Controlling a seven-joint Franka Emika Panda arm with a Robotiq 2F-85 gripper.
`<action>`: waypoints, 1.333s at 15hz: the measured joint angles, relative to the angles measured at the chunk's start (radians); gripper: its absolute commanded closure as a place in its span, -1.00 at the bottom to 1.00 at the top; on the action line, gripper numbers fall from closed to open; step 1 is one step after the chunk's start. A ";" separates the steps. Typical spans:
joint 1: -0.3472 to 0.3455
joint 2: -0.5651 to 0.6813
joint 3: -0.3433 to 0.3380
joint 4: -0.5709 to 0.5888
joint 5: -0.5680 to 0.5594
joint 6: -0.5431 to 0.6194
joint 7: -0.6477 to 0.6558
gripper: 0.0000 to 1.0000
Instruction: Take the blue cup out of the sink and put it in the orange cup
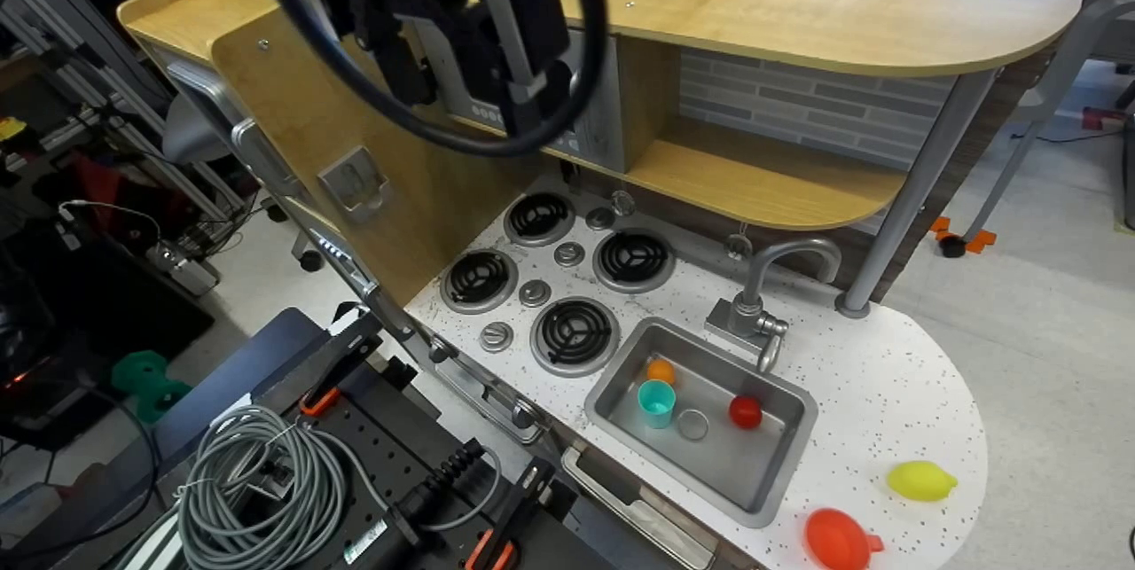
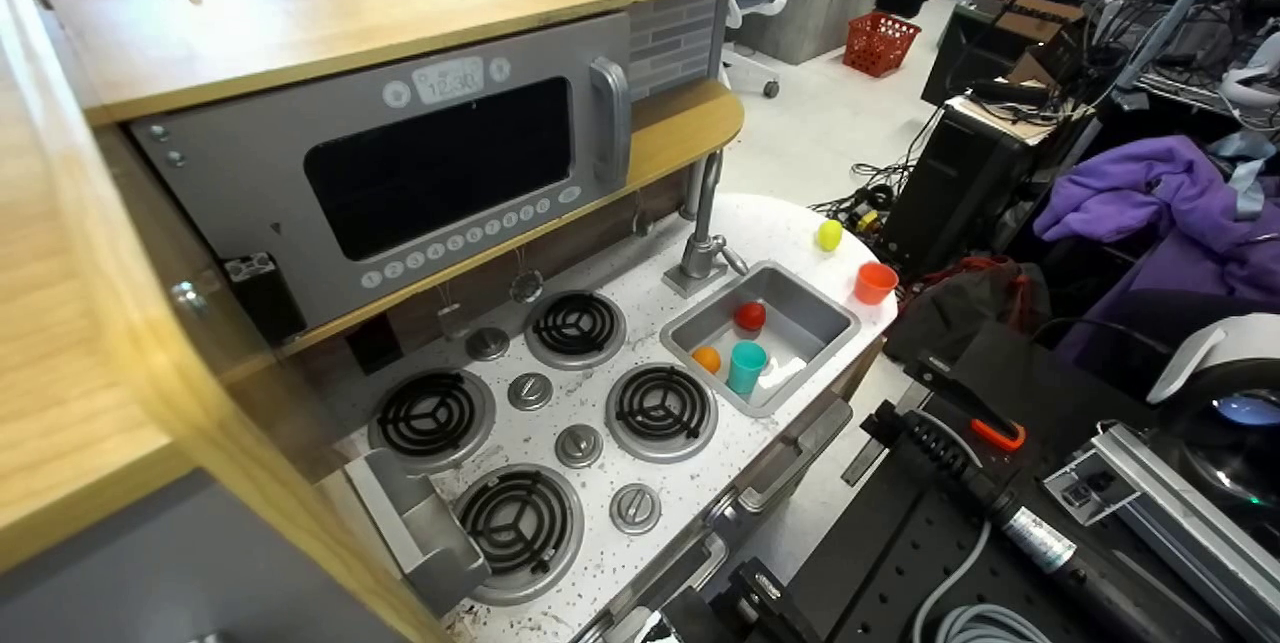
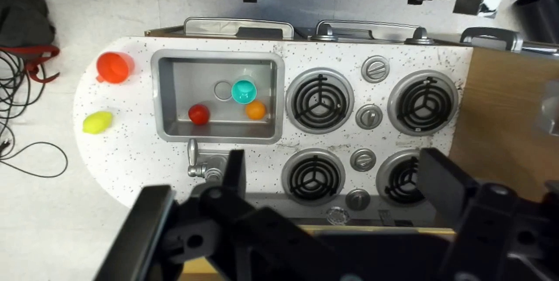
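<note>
Blue cup (image 3: 244, 90) stands upright in the sink (image 3: 218, 139), on its floor toward the burners (image 3: 319, 101), w/ an orange ball (image 3: 255, 109) right beside it (can't tell if touching) & the drain (image 3: 223, 91) close by; a red ball (image 3: 198, 114) lies past the drain, farther from the burners. Orange cup (image 2: 875, 287) sits upright on the counter (image 3: 131, 150), outside the sink nr the rounded end, w/ a lemon (image 1: 920, 480) near it but apart. Tap (image 1: 750, 318) is on the counter just beside the sink. Both cups visible in both exterior views & the wrist view. Gripper (image 3: 334, 154) hangs high above the counter, well apart from both cups, overlapping the microwave (image 2: 440, 163) in an exterior view; jaws wide apart in the wrist view, w/ burners & knobs (image 3: 363, 160) showing btwn
</note>
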 measured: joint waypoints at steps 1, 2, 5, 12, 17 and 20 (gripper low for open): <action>-0.003 0.045 -0.004 0.015 0.000 0.023 -0.003 -1.00; -0.006 0.091 -0.007 0.030 0.000 0.045 -0.004 -1.00; -0.023 0.229 -0.015 0.086 0.001 0.089 -0.004 -1.00; -0.079 0.482 -0.023 0.205 0.001 0.150 -0.013 -1.00; -0.104 0.629 -0.027 0.267 -0.005 0.204 -0.013 -1.00; -0.117 0.703 -0.037 0.297 -0.012 0.241 -0.013 -1.00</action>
